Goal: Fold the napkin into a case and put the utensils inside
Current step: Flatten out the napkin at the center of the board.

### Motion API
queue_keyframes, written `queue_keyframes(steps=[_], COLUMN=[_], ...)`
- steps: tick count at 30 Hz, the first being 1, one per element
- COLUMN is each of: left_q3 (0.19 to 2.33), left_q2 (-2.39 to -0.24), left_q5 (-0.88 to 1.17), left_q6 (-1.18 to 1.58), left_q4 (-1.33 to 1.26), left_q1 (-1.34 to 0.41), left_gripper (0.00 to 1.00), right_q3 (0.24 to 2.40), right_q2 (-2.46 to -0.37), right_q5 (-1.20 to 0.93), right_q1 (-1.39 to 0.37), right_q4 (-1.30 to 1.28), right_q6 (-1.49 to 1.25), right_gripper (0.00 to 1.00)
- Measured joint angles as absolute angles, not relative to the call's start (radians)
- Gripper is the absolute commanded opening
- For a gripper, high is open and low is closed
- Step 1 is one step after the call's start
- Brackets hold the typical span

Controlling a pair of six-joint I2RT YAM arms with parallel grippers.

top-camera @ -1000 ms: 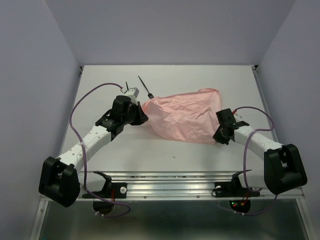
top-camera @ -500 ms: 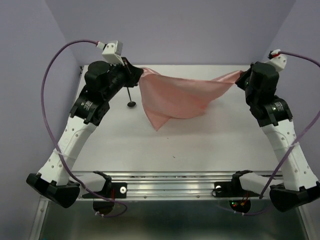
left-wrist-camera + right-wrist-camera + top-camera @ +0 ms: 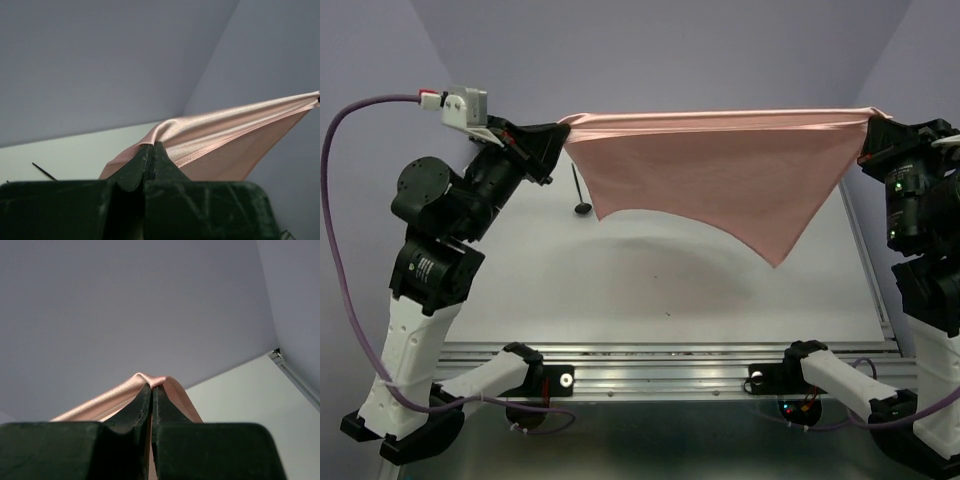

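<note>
**A:** Napkin (image 3: 720, 175), where?
**B:** Off the desk (image 3: 620, 300), spread in the air over the desk's far half. The top edge is taut and runs left to right across the desk's width.

**A:** Fingers?
**B:** Left fingers (image 3: 136, 166) are pressed together on the top corner, above the desk's left side. Right fingers (image 3: 134, 409) are pressed together on the opposite corner, above the desk's right edge. Each wrist view shows pink cloth pinched at the tips.

**A:** How does it hang?
**B:** Unevenly. The lower hem slants, and the free corner dips lowest over the desk's right half, nearer the right arm. It appears clear of the desk.

**A:** Utensils?
**B:** A spoon (image 3: 581, 205) lies on the desk's far left part, below the left-held corner. I can't pick out the fork.

**A:** What does the next move turn on?
**B:** Likely laying the cloth flat. Its long axis lies across the desk, between the arms, so both would need to lower evenly. The left corner should land clear of the spoon.
</note>
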State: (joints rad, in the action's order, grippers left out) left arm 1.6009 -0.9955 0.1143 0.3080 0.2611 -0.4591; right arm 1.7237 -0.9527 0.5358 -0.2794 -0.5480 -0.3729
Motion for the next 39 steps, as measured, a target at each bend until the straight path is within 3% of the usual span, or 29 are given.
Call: queue_keyframes(steps=[17,22,29,39], left_q3=[1.542,1.494,1.374,1.391], left_q2=[-0.857,-0.987,-1.289,-1.668], left_q5=[0.176,0.134,0.133,0.159], left_q6=[0.338,0.326,0.325,0.323], left_q4=[0.272,0.260,0.202,0.161], left_q1=[-0.463,-0.462,-0.450,-0.430], left_gripper=[0.00,0.00,0.00,0.00], right_q3=[1.736,1.646,1.480,1.348], right_q2=[-0.862,-0.920,-1.179,-1.473], right_q5=[0.415,0.552,0.714,0.669], right_q1=[-0.284,-0.282,-0.271,-0.157], right_q4=[-0.632,-0.640,-0.635,-0.492], right_q6=[-0.427,-0.423,-0.408,-0.365], right_gripper=[0.01,0.01,0.01,0.01])
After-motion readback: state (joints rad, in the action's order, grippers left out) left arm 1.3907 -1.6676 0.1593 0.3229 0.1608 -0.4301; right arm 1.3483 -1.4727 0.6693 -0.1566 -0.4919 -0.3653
